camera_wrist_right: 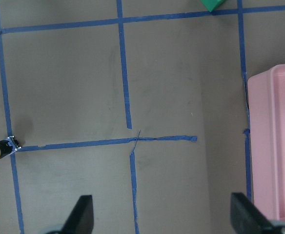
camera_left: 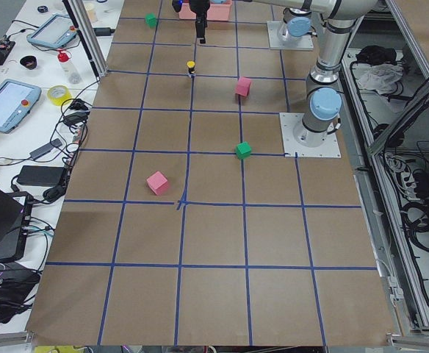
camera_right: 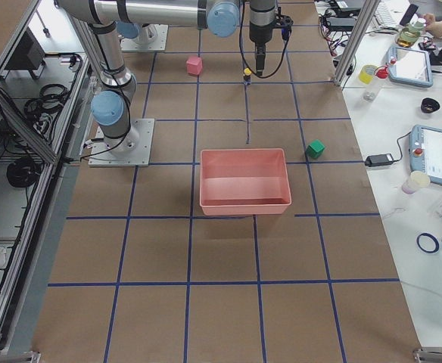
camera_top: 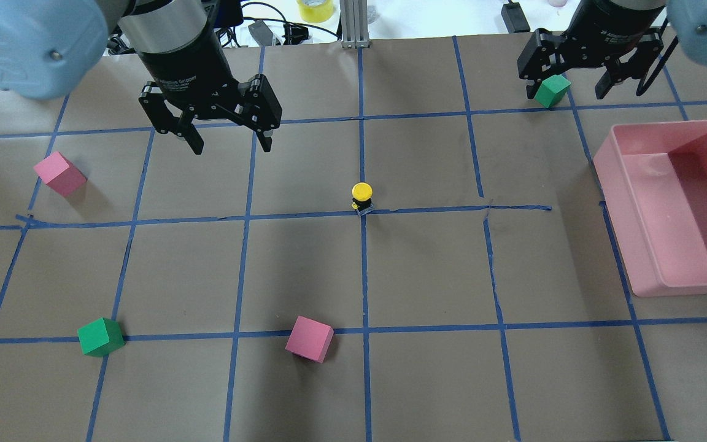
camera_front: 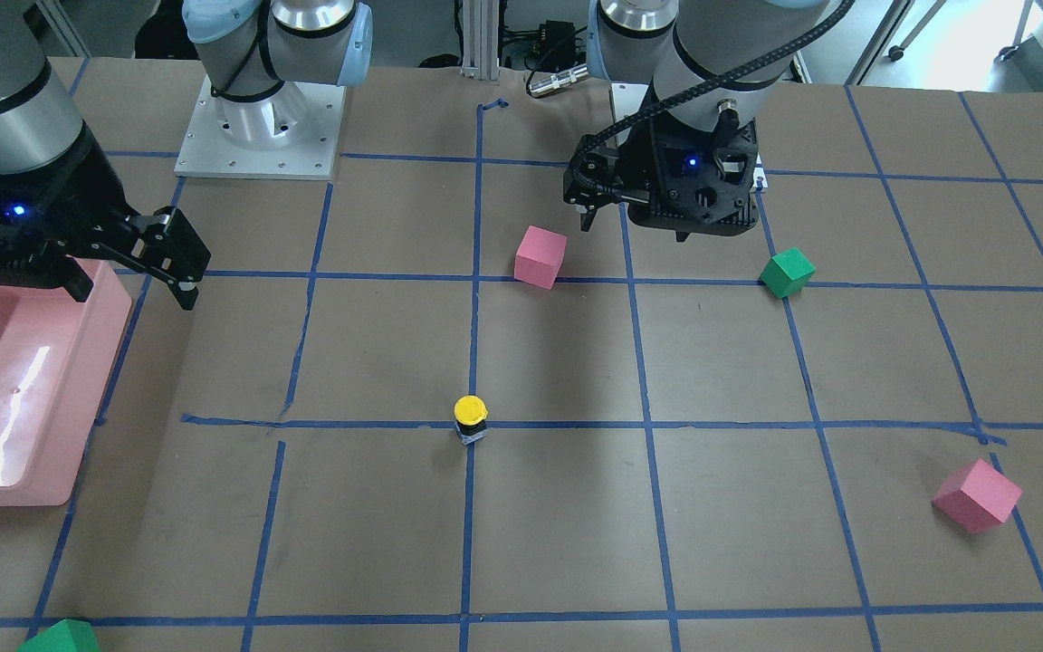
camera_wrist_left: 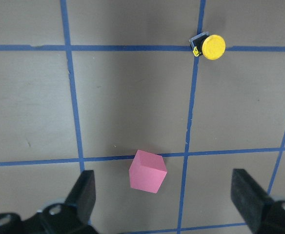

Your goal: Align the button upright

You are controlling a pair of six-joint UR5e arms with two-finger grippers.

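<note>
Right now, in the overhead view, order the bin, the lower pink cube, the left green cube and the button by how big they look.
1. Bin
2. Pink cube and green cube, about alike
3. Button

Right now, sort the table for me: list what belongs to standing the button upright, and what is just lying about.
Job in hand: button, cap up on a tape crossing; left gripper and right gripper, both open and empty.

Lying about: left pink cube, near pink cube, near green cube, far green cube, pink bin.
</note>
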